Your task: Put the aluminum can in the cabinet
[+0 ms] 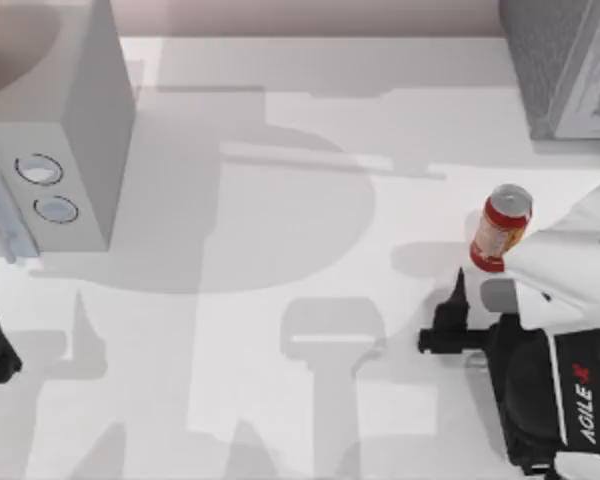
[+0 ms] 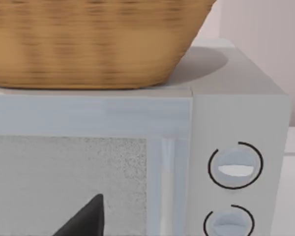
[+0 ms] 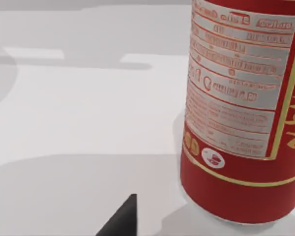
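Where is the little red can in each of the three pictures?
Top view: the aluminum can stands upright on the table's right side, just beyond the right gripper.
Left wrist view: the can is not in it.
Right wrist view: the can stands close up, on the white table.
Shared landmark: the white table, seen in the top and right wrist views.

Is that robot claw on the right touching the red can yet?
Apart. The right wrist view shows bare table between the right gripper's fingertip and the can.
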Motion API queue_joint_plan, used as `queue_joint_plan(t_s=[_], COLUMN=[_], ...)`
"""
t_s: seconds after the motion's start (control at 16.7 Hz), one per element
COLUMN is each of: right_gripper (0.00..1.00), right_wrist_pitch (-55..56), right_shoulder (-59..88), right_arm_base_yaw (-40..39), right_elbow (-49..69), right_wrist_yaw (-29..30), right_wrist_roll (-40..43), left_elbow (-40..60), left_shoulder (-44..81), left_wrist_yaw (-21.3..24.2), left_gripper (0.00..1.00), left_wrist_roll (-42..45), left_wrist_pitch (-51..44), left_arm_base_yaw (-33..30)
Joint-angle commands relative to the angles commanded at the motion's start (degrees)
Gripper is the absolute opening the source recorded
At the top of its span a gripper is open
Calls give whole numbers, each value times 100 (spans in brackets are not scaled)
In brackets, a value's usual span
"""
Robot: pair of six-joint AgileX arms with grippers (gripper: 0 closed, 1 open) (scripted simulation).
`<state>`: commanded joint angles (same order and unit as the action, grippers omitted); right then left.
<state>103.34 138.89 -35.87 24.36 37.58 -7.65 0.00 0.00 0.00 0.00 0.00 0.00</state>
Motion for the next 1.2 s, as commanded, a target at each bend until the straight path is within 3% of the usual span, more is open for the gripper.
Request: queue_joint_plan(t_s=[1.2], right_gripper=[100], right_wrist_pitch=[-814], right_shoulder=[-390], right_arm_base_yaw=[771], right_elbow=[888], right_wrist_yaw=[-752], right_wrist_roll=[376], left_elbow=[0], left_shoulder=[0], left_wrist_yaw=[0], left_gripper=[100], left_wrist_roll=[0], left_wrist_pitch=[0], left_arm_base_yaw=[0])
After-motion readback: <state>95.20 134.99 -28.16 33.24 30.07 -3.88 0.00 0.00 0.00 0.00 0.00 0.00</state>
